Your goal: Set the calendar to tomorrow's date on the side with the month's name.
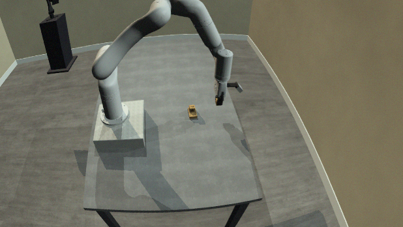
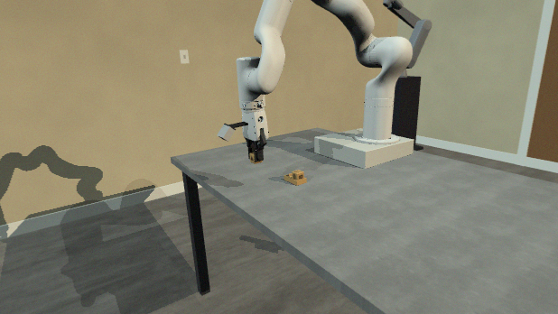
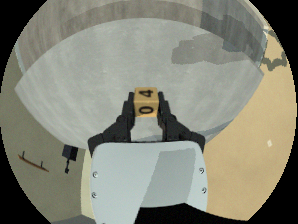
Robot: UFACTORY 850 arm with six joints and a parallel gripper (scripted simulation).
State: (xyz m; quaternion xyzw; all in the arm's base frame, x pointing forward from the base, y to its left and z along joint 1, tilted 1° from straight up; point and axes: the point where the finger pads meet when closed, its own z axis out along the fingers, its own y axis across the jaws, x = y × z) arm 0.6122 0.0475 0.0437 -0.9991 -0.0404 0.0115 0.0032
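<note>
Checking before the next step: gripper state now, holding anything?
Gripper: shut on one wooden date cube, held above the table, away from the tray.
</note>
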